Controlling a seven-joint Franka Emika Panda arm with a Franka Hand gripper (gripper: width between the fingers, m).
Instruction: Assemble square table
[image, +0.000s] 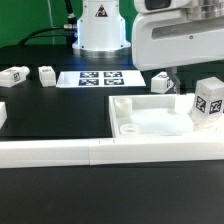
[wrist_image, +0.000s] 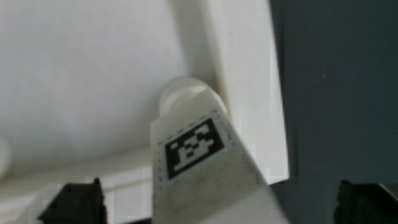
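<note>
**Open tool straddles a leg at the tabletop's corner**

The tool (wrist_image: 222, 195) is spread wide and holds nothing. In the wrist view its two dark fingertips sit well apart, with a tagged leg (wrist_image: 199, 150) between them and a gap on either side. That leg points at a round corner socket (wrist_image: 183, 95) of the square tabletop (wrist_image: 89, 70), just inside its raised edge. The blur leaves it unclear whether the leg's end is seated there or only leaning.

The tabletop lies flat on the dark bench (wrist_image: 347, 80), just behind the white border bars (image: 50, 152), toward the exterior view's right. An upright leg (image: 208, 100) stands at its corner on that side. One spare leg (image: 15, 75) and a second spare leg (image: 47, 74) rest on the exterior view's left, near the marker board (image: 98, 78).

The main risk is an off-centre close. One finger would meet the leg first and could tip it out of the socket and over the edge. A tilted grip could also jam the leg when it is turned in.
</note>
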